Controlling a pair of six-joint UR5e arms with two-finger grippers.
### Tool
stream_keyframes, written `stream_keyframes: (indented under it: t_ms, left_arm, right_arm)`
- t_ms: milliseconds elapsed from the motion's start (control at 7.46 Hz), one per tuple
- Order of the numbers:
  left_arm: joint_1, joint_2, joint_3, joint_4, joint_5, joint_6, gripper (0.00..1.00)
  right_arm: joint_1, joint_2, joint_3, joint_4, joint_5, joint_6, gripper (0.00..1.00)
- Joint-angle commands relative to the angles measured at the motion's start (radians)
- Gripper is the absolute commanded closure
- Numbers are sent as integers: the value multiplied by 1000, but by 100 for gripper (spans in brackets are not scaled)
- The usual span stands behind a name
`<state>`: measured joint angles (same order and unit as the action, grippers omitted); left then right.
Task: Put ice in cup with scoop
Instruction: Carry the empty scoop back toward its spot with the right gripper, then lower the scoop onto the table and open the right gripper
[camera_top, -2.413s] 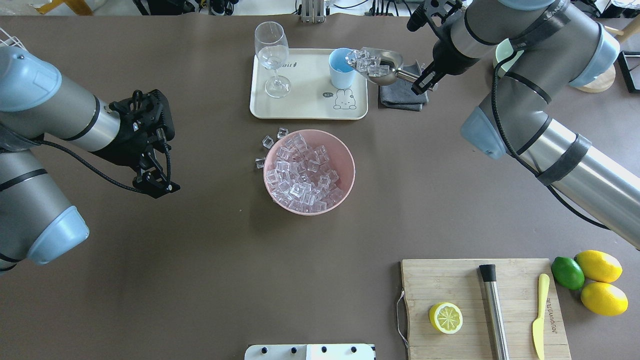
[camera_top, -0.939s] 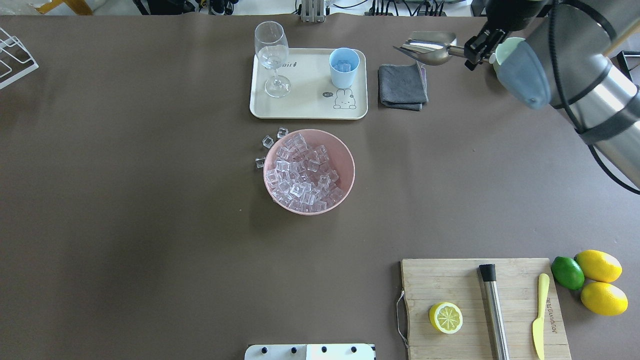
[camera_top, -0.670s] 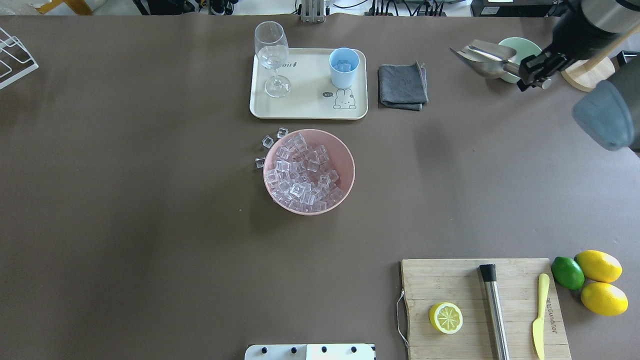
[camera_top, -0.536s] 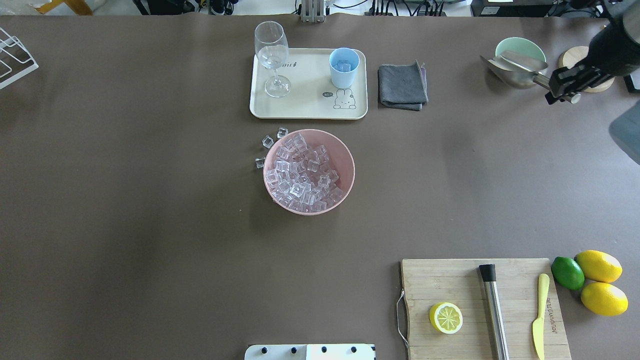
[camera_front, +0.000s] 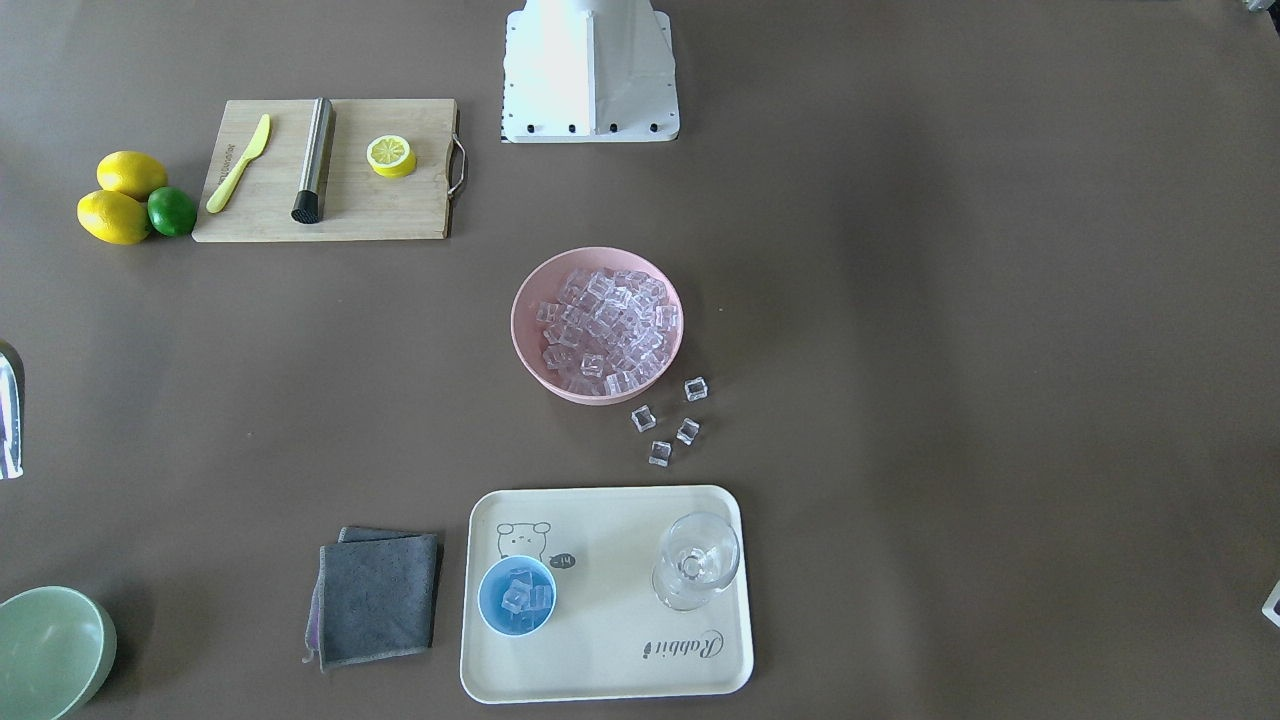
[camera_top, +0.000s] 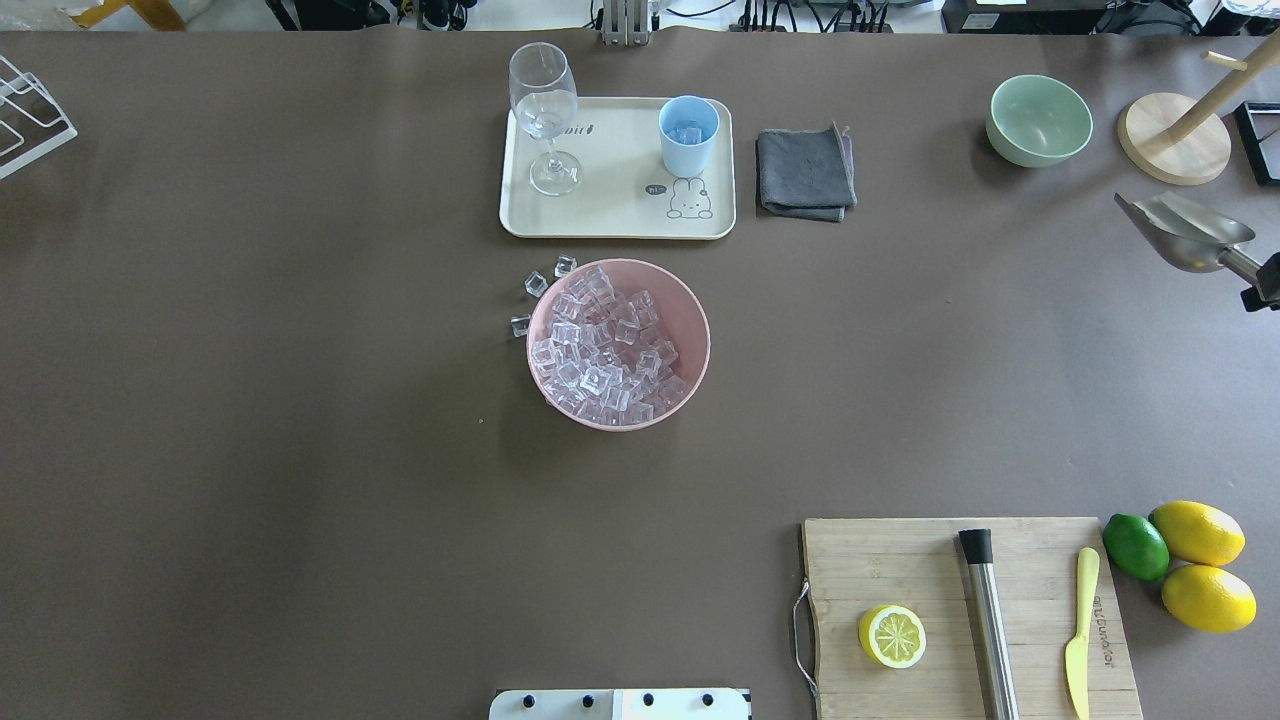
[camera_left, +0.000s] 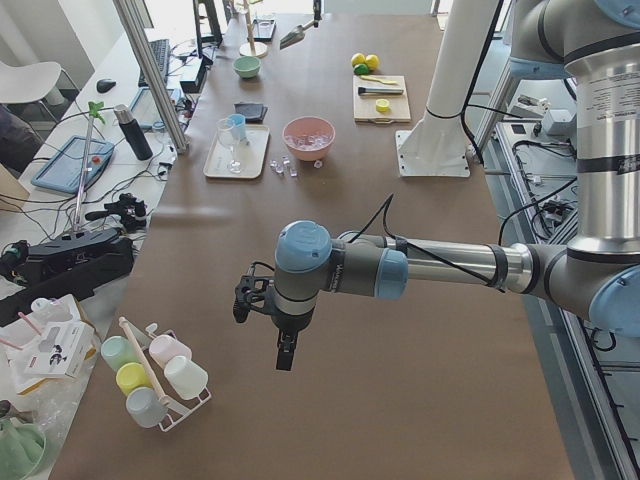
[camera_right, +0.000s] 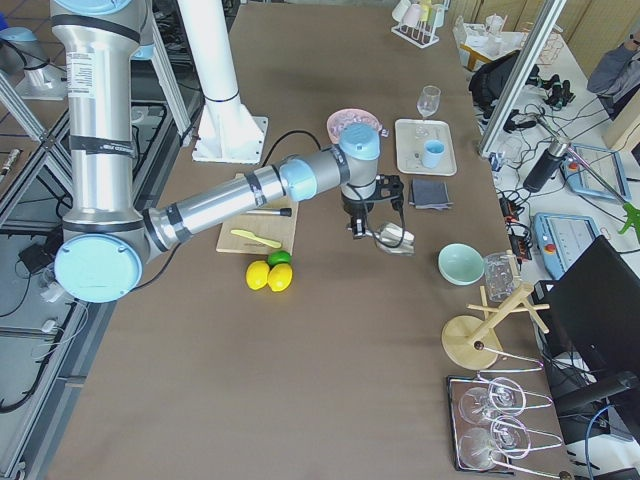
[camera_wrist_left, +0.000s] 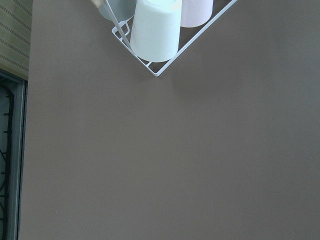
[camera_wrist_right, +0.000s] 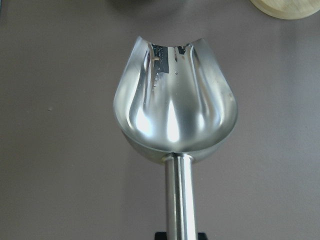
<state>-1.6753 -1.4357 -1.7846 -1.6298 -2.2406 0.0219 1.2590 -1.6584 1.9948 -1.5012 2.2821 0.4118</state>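
Note:
The light-blue cup (camera_top: 688, 135) stands on the cream tray (camera_top: 610, 195) and holds a few cubes of ice (camera_front: 516, 594). Most of the ice (camera_top: 610, 345) fills the pink bowl (camera_top: 690, 300), and a few loose cubes (camera_top: 537, 284) lie on the table beside it. My right gripper (camera_top: 1265, 288) is shut on the handle of the steel scoop (camera_top: 1185, 232) at the table's right edge. The scoop's pan (camera_wrist_right: 175, 105) is empty and hovers above the table. My left gripper (camera_left: 285, 352) hangs far off the left end; I cannot tell if it is open.
A wine glass (camera_top: 543, 110) shares the tray. A grey cloth (camera_top: 805, 172), a pale green bowl (camera_top: 1038, 120) and a wooden stand (camera_top: 1172, 150) lie at the back right. A cutting board (camera_top: 900, 565) with lemon half, steel cylinder and knife is front right. A cup rack (camera_wrist_left: 155, 30) is under the left wrist.
The scoop tipped its ice into the cup, then my right arm carried it, empty, right and back toward the robot to the table's right edge. The left arm left the overhead view.

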Motion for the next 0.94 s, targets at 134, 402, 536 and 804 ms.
stream_keyframes:
  t_ms: [134, 402, 536, 804]
  left_arm:
    - [-1, 8, -19, 5, -124, -2, 0]
    - [-1, 8, -16, 4, -145, -2, 0]
    - [3, 8, -15, 4, -143, -2, 1]
    - [9, -5, -12, 4, -143, -2, 1]
  right_arm:
    - [0, -116, -141, 303, -59, 159, 100]
    - [-27, -115, -200, 338, -85, 166, 100]
    - [-61, -115, -232, 392, -101, 173, 100]
    - [-125, -107, -298, 548, -114, 315, 100]
